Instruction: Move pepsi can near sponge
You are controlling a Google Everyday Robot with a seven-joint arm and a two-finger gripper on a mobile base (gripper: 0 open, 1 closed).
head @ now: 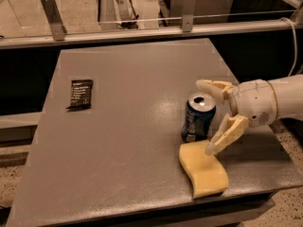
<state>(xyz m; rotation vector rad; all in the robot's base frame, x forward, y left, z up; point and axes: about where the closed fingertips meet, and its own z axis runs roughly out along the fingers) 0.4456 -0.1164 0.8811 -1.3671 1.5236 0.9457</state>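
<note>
The pepsi can (197,117) is dark blue with a silver top. It stands upright on the grey table (128,126), right behind the far end of the pale yellow wavy sponge (203,170), which lies flat near the front right edge. My gripper (204,117) comes in from the right and is open. One finger reaches past the can's far side and the other slants down over the sponge's far end. The fingers stand apart from the can's sides and hold nothing.
A flat black snack packet (81,93) lies on the left part of the table. A metal rail with posts (142,30) runs behind the table's far edge. The table's right edge is close under my arm.
</note>
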